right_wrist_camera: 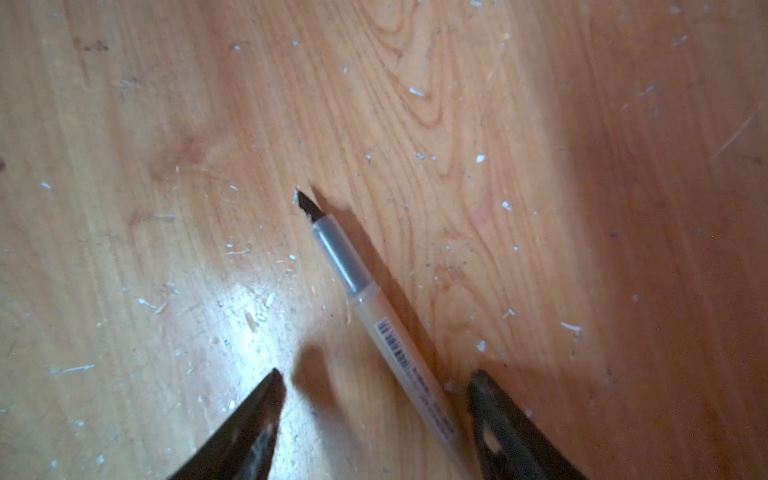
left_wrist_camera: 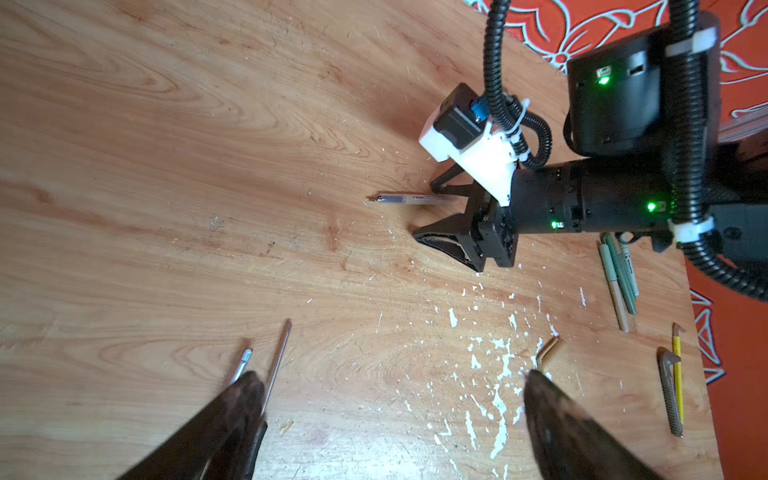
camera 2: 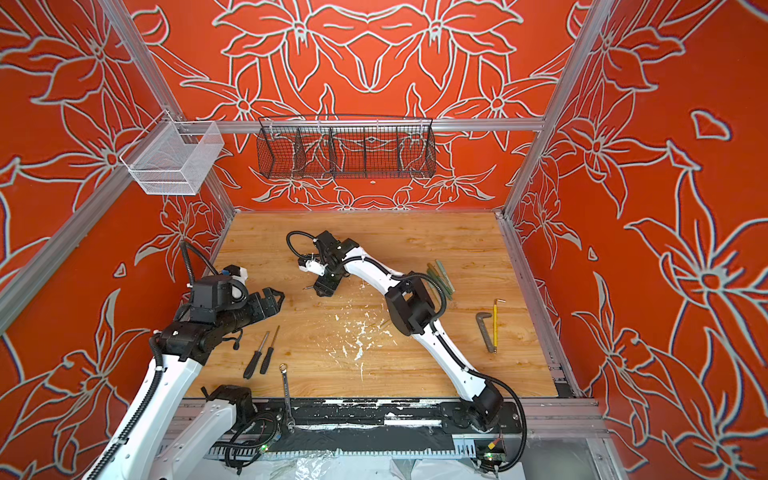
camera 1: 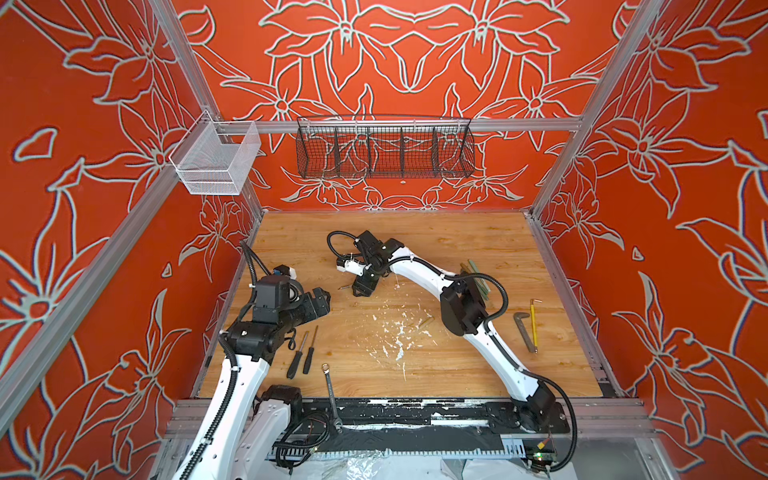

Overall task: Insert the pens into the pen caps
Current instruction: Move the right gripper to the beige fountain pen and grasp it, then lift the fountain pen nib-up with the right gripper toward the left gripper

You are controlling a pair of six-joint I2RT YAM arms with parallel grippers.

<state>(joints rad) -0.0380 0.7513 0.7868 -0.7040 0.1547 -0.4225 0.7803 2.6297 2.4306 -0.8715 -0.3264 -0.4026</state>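
Observation:
A beige pen point(right_wrist_camera: 399, 345) with a grey front section and a dark nib lies flat on the wooden table point(camera 1: 415, 232). My right gripper point(right_wrist_camera: 376, 374) is open and low over it. The barrel passes between the two fingers, close to one of them, with no contact visible. In both top views this gripper point(camera 1: 361, 287) point(camera 2: 325, 286) sits left of the table's middle, with the pen's tip point(camera 1: 343, 287) poking out. More pens point(camera 1: 478, 274) point(left_wrist_camera: 619, 274) lie bunched behind the right arm's elbow. A small tan item lies among the white flecks. My left gripper point(left_wrist_camera: 392, 378) point(camera 1: 323, 297) hangs open and empty at the left.
Two black-handled screwdrivers point(camera 1: 301, 353) lie near the left arm, and a silver wrench point(camera 1: 331, 395) crosses the front edge. A grey hex key point(camera 1: 524, 332) and a yellow one point(camera 1: 533, 324) lie at the right. White flecks point(camera 1: 399, 332) litter the middle. Wire baskets point(camera 1: 384, 147) hang on the back wall.

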